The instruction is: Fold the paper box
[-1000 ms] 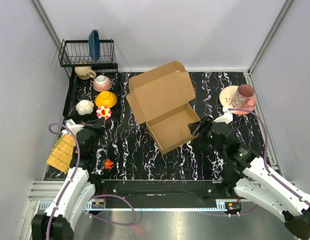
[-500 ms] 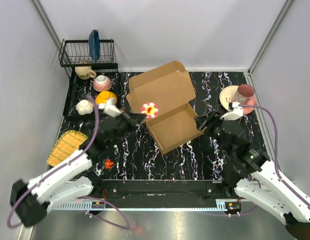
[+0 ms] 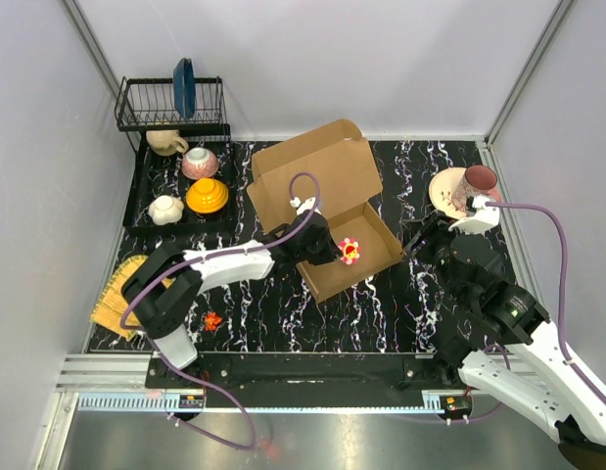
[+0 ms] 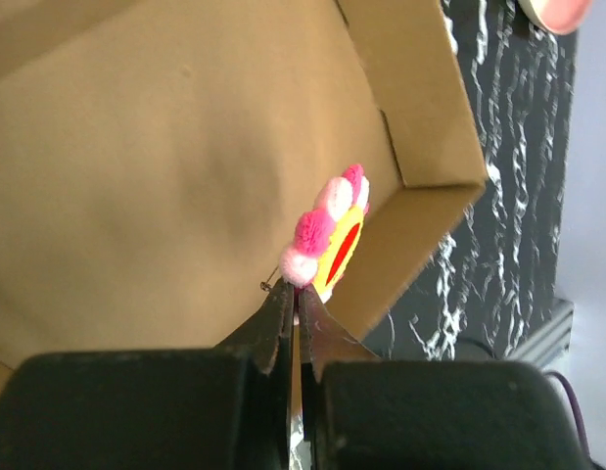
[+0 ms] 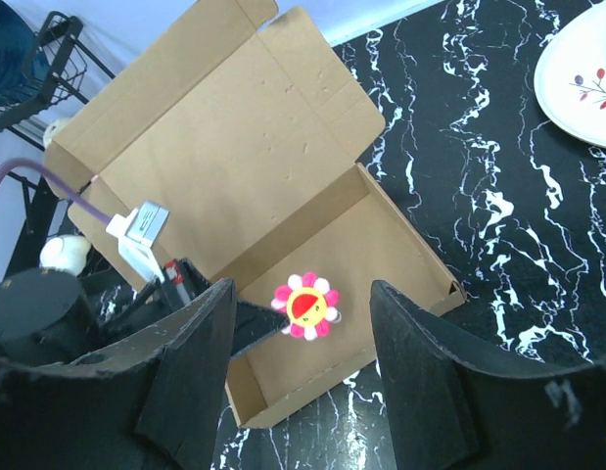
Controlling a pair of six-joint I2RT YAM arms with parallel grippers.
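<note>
Black, white-veined desk (image 3: 400, 313) boxed in by pale walls. Mid-desk, toward the far edge: paper box (image 3: 317, 181), plain brown, lid thrown back, shallow tray open upward. Far left: wire dish rack (image 3: 146, 108) holding a blue plate (image 3: 184, 88) upright, and just before it a dark tray (image 3: 141, 217) of four small pots and cups. At the near left edge: woven mat (image 3: 115, 302), partly hidden behind the left arm. Far right, well apart from the box: pale plate (image 3: 442, 191) carrying a pink cup (image 3: 478, 182).

Stretched across over the box tray: left hand (image 3: 338, 251), pinched tight on the rim of a pink-and-yellow flower toy (image 3: 349, 251); whether touching the cardboard floor, impossible to tell. Just beside the box's right corner: right hand (image 3: 417, 239), fingers well parted, gripping nothing. Near the front, a tiny orange-red scrap (image 3: 212, 320).

From the left wrist alone: closed tips on the petals, flower edge-on. From the right wrist alone: flower face-on, red centre, above the tray floor.
</note>
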